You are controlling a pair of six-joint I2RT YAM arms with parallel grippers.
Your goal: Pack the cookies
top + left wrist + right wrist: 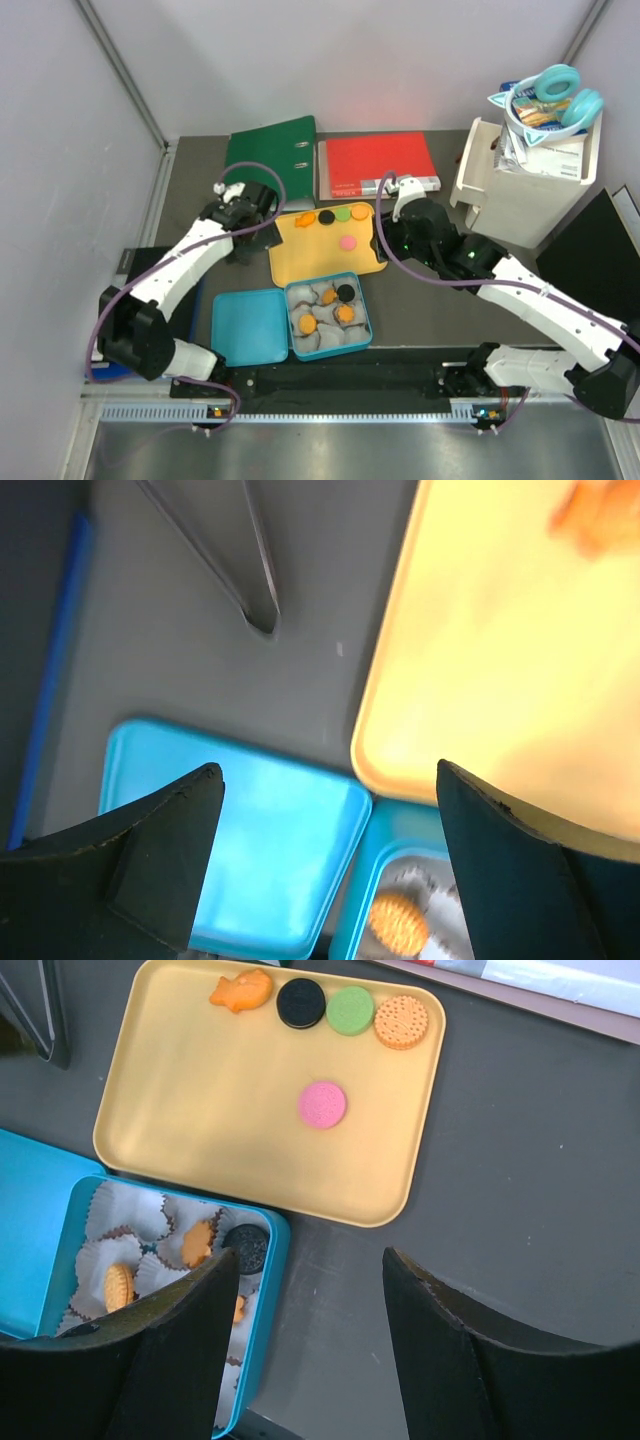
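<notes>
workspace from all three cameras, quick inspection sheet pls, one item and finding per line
surface: dark grey table
job's things: five cookies on the yellow tray; four more in paper cups in the blue tin, lid beside it
clutter: green binder, red folder, white bin with headphones on top
jaws: left jaws open, empty, left of tray; right jaws open, empty, right of tray
cables: purple cable loops along each arm
surroundings: pale enclosure walls
</notes>
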